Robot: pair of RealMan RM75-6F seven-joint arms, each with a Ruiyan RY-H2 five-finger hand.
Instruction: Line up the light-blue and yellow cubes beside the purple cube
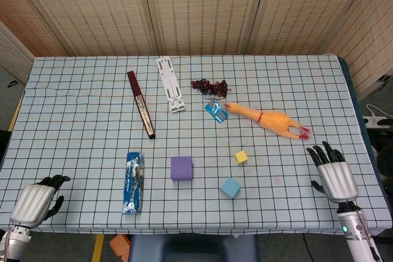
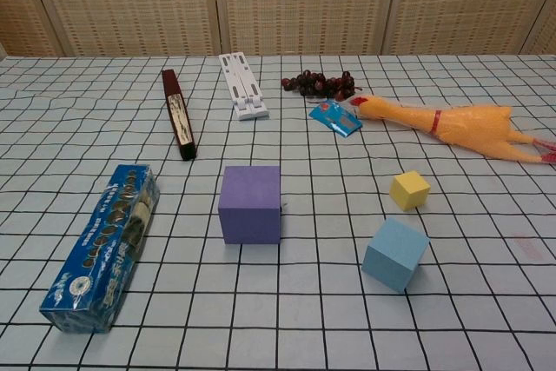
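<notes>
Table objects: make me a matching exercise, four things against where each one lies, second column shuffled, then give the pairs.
Things:
1. purple cube
2. light-blue cube
3. rubber chicken
4. blue box

Places:
A. far right, past the yellow cube
B. near edge, left of the purple cube
C. between the blue box and the light-blue cube
D. just nearer than the yellow cube

Pairs: 1-C, 2-D, 3-A, 4-B
</notes>
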